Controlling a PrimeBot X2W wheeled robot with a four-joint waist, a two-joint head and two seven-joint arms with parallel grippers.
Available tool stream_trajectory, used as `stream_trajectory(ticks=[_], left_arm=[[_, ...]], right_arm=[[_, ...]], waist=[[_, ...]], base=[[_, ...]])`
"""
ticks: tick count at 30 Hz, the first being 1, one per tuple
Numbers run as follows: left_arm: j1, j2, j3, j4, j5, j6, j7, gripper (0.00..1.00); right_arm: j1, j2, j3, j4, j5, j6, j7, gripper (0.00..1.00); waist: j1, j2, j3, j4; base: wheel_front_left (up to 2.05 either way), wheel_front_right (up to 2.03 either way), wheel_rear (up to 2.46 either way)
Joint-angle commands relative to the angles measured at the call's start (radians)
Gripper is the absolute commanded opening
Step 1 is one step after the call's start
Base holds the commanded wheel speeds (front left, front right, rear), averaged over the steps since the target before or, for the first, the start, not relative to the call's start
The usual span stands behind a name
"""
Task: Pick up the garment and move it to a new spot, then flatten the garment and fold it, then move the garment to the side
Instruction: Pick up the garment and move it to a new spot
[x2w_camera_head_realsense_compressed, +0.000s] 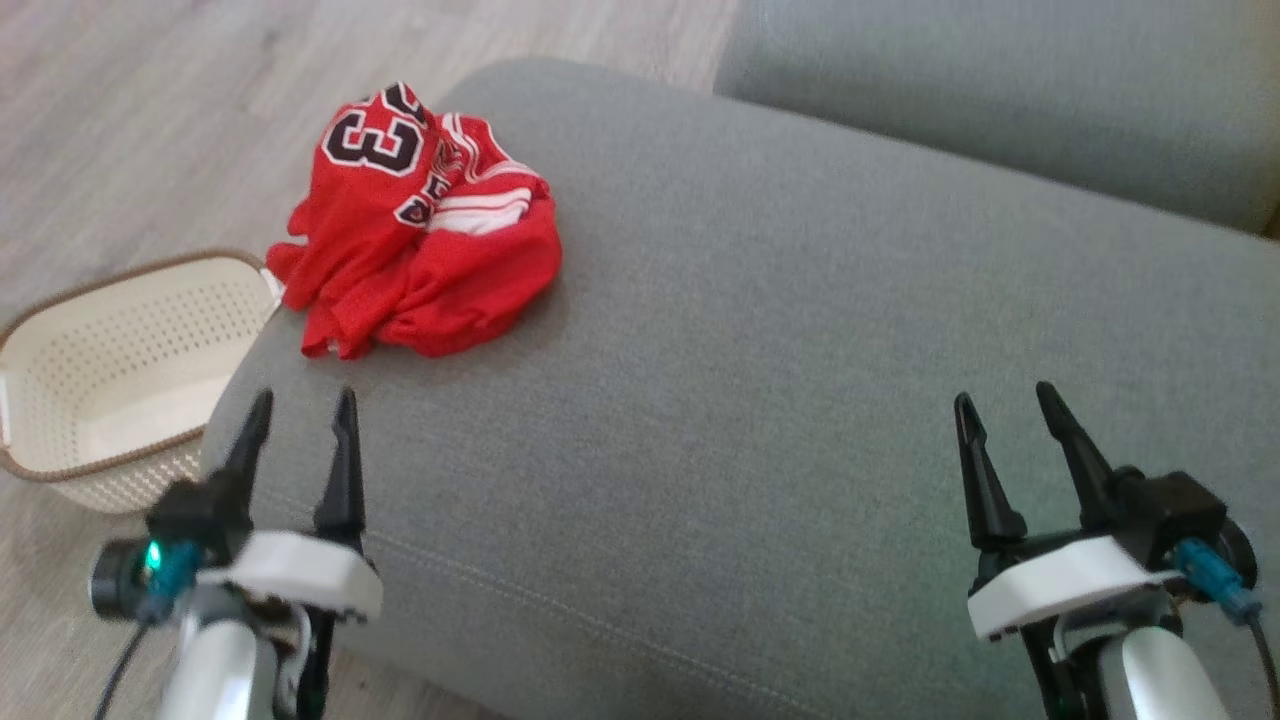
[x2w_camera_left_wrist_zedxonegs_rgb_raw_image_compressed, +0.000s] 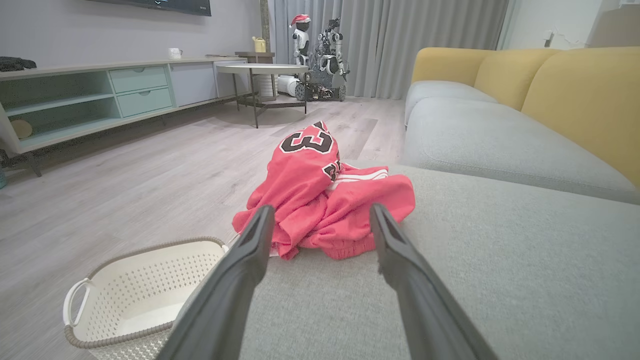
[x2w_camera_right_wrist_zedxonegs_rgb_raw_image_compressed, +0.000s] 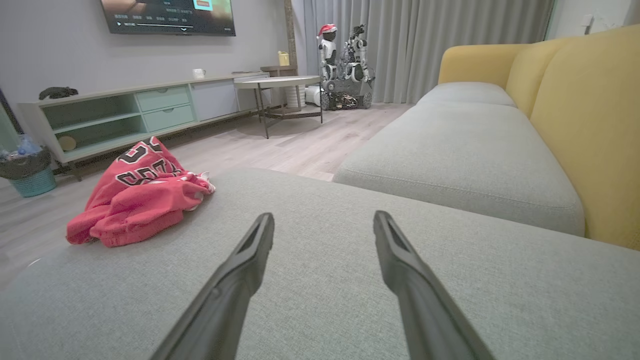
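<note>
Nearest us, our left gripper (x2w_camera_head_realsense_compressed: 305, 400) and right gripper (x2w_camera_head_realsense_compressed: 1004, 395) both hang open and empty over the near edge of the grey cushion (x2w_camera_head_realsense_compressed: 750, 350), long dark fingers spread with nothing between them. Next, the garment (x2w_camera_head_realsense_compressed: 420, 240): a red mesh jersey with white trim and black-and-white numerals. It is bunched in a lumpy heap at the cushion's far left corner, and part of it spills over the left edge toward the cream perforated basket (x2w_camera_head_realsense_compressed: 120, 370) on the wood floor (x2w_camera_head_realsense_compressed: 120, 120). Left gripper is near the garment and lined up on it in the left wrist view; right gripper is well apart, by the right edge. Step in hand, we judge, is the first pick. We would go in with the left, bite a thick fold on top of the heap rather than a loose hem, and lift until trailing cloth clears the cushion. Fabric looks thin, slippery and floppy, so a shallow pinch may slide out. Cushion is woven, soft and rounded at its edges, with a stitched seam along the near side.
</note>
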Motion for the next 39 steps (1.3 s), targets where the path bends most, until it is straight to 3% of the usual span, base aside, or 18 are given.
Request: stream_trajectory(ticks=[1,7,12,21,31,32,33,34,39], left_arm=[[-0.088,0.009,0.038,-0.031,-0.006,-0.001,-0.012,1.00],[-0.199,0.007,0.065,-0.028,-0.023,-0.001,-0.012,1.00],[-0.401,0.034,0.108,0.055,-0.046,-0.020,-0.012,1.00],[-0.711,0.135,0.143,0.405,-0.054,-0.059,-0.012,1.00],[-0.888,0.280,0.138,0.768,-0.010,-0.022,0.015,1.00],[-0.897,0.281,0.134,0.787,-0.007,-0.017,0.016,0.70],[-0.905,0.283,0.131,0.803,-0.006,-0.017,0.016,0.08],[-0.912,0.285,0.128,0.815,-0.005,-0.017,0.014,0.00],[-0.936,0.304,0.116,0.820,0.003,-0.019,-0.006,0.00]], right_arm=[[-0.052,-0.005,0.019,-0.045,-0.013,-0.001,0.006,1.00],[-0.101,-0.023,0.016,-0.092,-0.024,-0.001,0.035,1.00],[-0.170,-0.068,0.016,-0.165,-0.037,-0.001,0.083,1.00],[-0.259,-0.108,0.033,-0.228,-0.038,-0.001,0.114,1.00],[-0.299,-0.105,0.040,-0.224,-0.032,-0.001,0.098,1.00],[-0.300,-0.103,0.039,-0.222,-0.033,-0.001,0.097,1.00],[-0.301,-0.102,0.039,-0.219,-0.033,-0.001,0.096,1.00],[-0.303,-0.100,0.039,-0.216,-0.033,-0.001,0.094,1.00],[-0.309,-0.090,0.037,-0.195,-0.025,-0.001,0.080,1.00]], waist=[[0.0000,0.0000,0.033,-0.014],[0.0000,0.0000,0.135,-0.052],[0.0000,0.0000,0.290,-0.111],[0.0000,0.0000,0.478,-0.209],[0.0000,0.0000,0.550,-0.258],[0.0000,0.0000,0.551,-0.257],[0.0000,0.0000,0.552,-0.257],[0.0000,0.0000,0.552,-0.256],[0.0000,0.0000,0.531,-0.247]], base=[[0.00,0.00,0.00],[0.00,0.00,0.00],[0.00,0.00,0.00],[0.00,0.00,0.00],[0.00,0.00,0.00],[0.00,0.00,0.00],[0.00,0.00,0.00],[0.00,0.00,0.00],[0.00,0.00,0.00]])
